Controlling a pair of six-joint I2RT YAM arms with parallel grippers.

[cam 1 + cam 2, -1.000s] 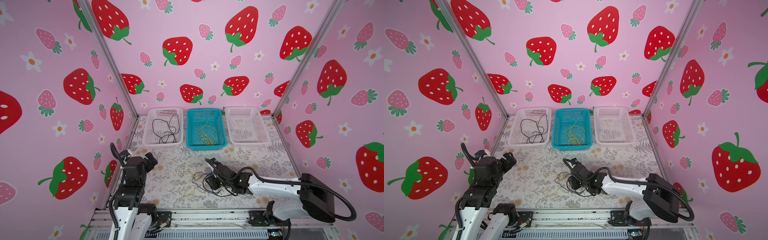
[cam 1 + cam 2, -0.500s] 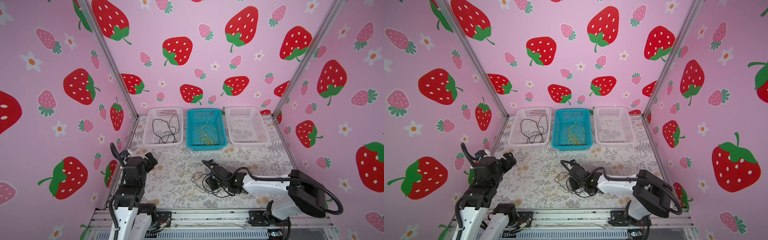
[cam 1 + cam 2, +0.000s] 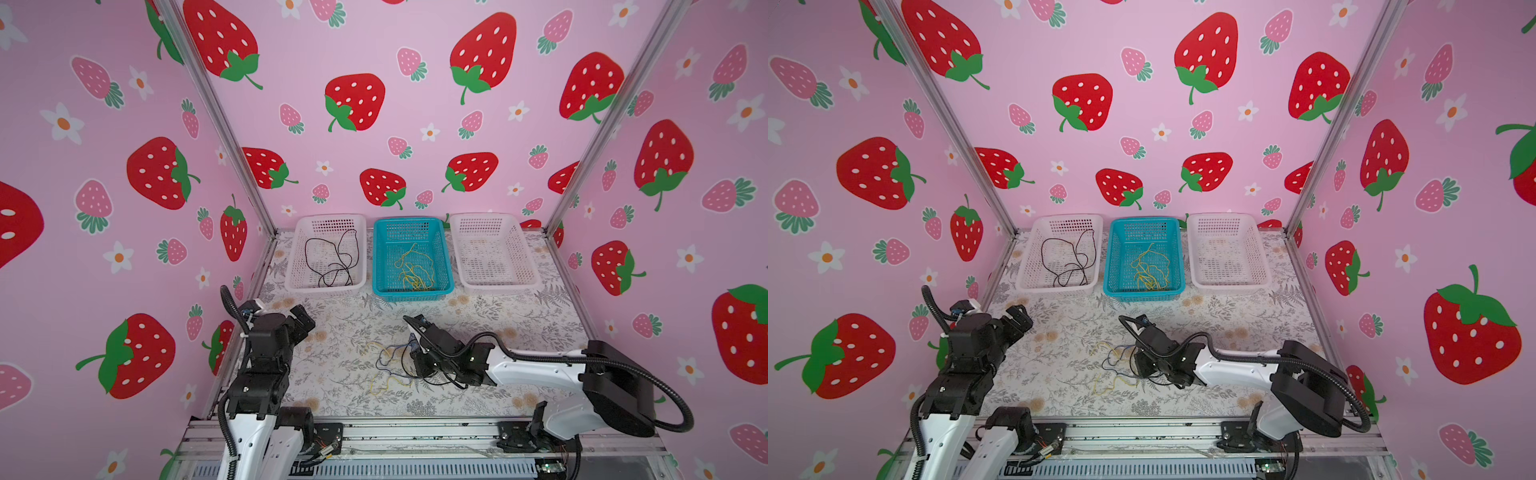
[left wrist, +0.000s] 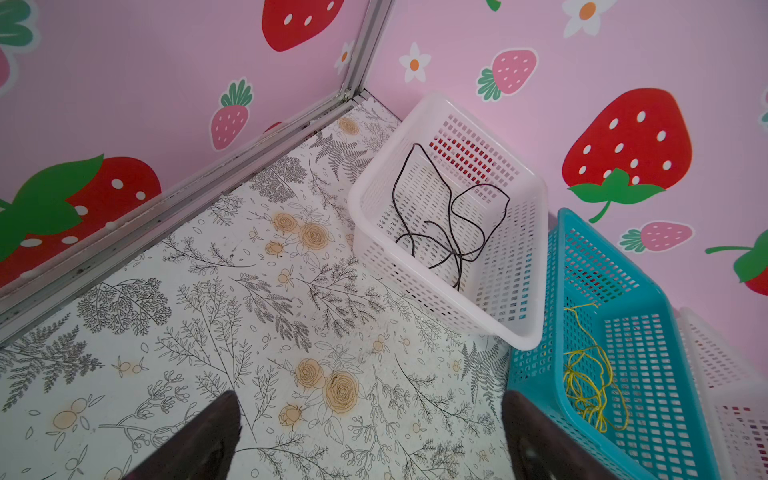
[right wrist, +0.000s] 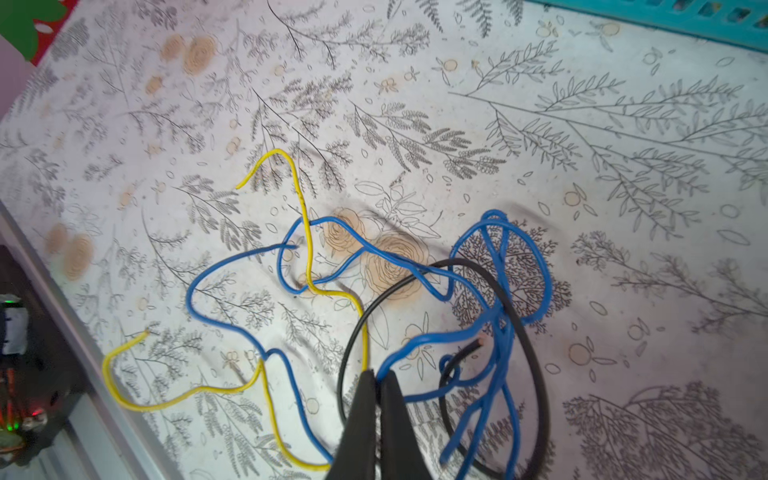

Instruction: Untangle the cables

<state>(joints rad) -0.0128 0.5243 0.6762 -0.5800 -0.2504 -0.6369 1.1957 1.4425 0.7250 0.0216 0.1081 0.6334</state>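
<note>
A tangle of thin cables (image 3: 390, 365) (image 3: 1115, 365) lies on the floral mat near the front middle. In the right wrist view it shows as a yellow cable (image 5: 306, 249), a blue cable (image 5: 216, 274) and a black cable (image 5: 530, 336) looped over one another. My right gripper (image 5: 377, 374) (image 3: 417, 361) (image 3: 1139, 363) is down in the tangle, shut on the blue cable; the yellow cable runs in behind one finger. My left gripper (image 4: 370, 415) (image 3: 301, 322) (image 3: 1017, 316) hovers open and empty at the left, away from the tangle.
Three baskets stand along the back wall. The left white basket (image 3: 328, 286) (image 4: 440, 307) holds a black cable (image 3: 332, 257). The blue basket (image 3: 411, 293) (image 4: 559, 399) holds yellow cables (image 3: 415, 270). A white basket (image 3: 494, 286) stands at the right.
My right gripper has closed from half open to shut, low in the tangle, having shifted a little leftward. The left arm has not moved.
</note>
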